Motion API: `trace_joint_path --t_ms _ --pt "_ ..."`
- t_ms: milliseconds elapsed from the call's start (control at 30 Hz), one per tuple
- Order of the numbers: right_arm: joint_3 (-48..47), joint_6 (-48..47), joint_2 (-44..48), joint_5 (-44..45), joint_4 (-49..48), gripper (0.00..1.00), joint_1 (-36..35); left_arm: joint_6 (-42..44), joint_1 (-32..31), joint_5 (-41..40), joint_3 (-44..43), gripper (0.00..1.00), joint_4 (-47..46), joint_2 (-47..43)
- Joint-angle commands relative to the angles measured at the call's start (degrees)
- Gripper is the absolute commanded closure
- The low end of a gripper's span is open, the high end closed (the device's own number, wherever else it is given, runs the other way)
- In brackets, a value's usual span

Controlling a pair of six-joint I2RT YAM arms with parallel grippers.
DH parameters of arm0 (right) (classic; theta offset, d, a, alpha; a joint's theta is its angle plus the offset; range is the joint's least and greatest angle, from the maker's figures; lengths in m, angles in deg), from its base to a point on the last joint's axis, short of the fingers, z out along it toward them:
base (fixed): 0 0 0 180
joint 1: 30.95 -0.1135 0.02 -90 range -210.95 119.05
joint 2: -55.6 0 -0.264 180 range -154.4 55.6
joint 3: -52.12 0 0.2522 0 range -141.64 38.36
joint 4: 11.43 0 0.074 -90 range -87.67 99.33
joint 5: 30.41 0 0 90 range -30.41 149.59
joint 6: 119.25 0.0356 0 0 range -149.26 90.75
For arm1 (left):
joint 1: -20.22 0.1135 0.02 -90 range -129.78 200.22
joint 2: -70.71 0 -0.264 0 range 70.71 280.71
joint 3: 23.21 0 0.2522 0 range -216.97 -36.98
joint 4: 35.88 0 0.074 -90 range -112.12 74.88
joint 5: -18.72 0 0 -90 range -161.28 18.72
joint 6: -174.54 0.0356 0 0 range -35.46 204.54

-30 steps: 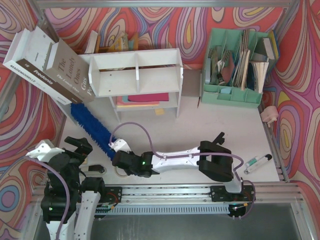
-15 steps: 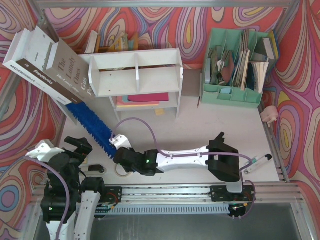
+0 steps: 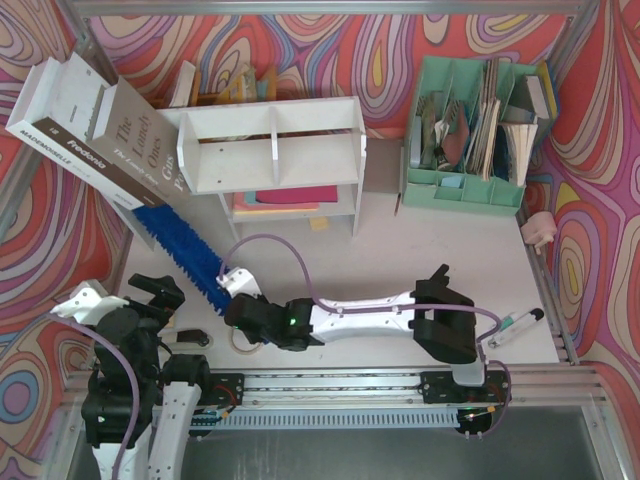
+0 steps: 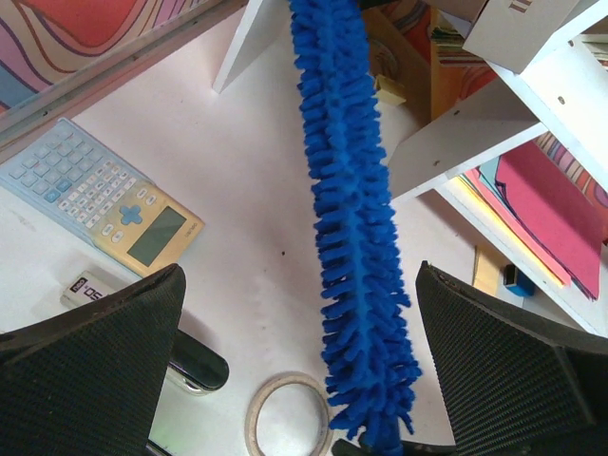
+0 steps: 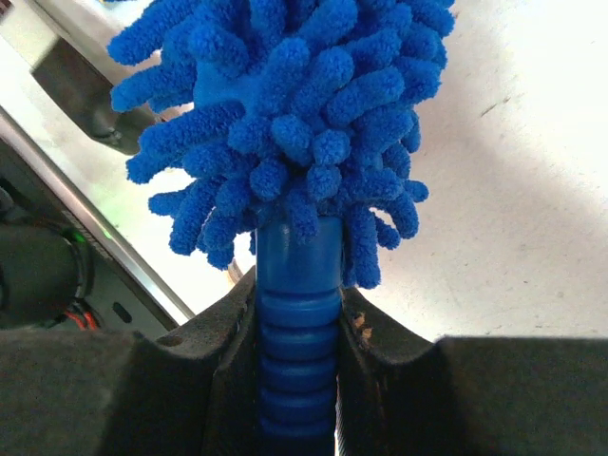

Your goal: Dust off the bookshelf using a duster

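The duster (image 3: 186, 255) is a long, shaggy blue brush held slantwise over the table. Its far tip is below the left end of the white bookshelf (image 3: 272, 140). My right gripper (image 3: 236, 296) is shut on the ribbed blue handle (image 5: 297, 328) just under the bristles (image 5: 294, 114). In the left wrist view the duster (image 4: 353, 218) runs up the middle toward the bookshelf (image 4: 446, 142). My left gripper (image 4: 302, 366) hangs to the left of the duster's near end. It is open wide, with nothing between its fingers. In the top view it (image 3: 152, 291) sits at the near left.
Two large books (image 3: 95, 130) lean against the bookshelf's left side. A mint-green organizer (image 3: 475, 120) stands at the back right. A tape roll (image 4: 290, 418), a calculator (image 4: 104, 204) and a small dark object (image 3: 190, 338) lie near the duster's handle. A pen (image 3: 515, 325) lies at the right.
The right arm's elbow has swung a little to the right, and its wrist has shifted slightly with the duster handle in its grip. The left arm has stayed still.
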Motion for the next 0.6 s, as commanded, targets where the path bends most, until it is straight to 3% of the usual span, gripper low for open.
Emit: trace_joint_path --t_ms 0,233,567 --pt "-2.5 -1.8 6.8 3.3 -4.1 1.00 0.0 -0.3 0.3 -0.3 -0.4 0.02 0.1 -0.9" --pt "0.3 -0.2 7.4 5.0 -4.2 1.00 0.3 -0.3 0.3 -0.2 -0.4 0.02 0.0 -1.0" --pt "-5.8 0.1 4.9 4.9 -4.5 1.00 3.9 -0.3 0.3 -0.2 -0.4 0.01 0.0 -0.9"
